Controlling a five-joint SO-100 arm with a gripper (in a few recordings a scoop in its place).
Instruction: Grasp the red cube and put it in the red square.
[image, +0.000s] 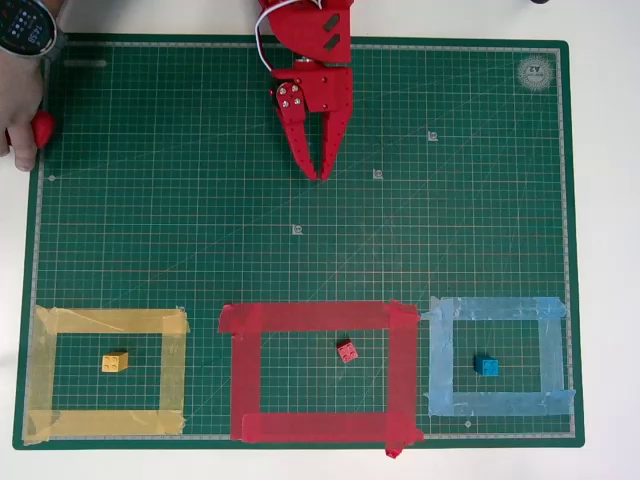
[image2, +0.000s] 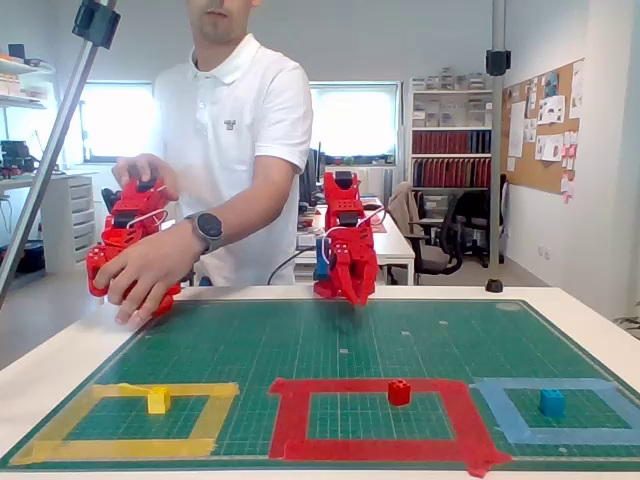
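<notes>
One red cube (image: 347, 351) inside red square (image: 320, 318).

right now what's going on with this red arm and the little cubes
The red arm's gripper hangs shut over the far middle of the green cutting mat, holding nothing. The red cube already sits inside the red square. The yellow cube sits in the yellow tape outline, the blue cube in the light blue tape outline.
</notes>
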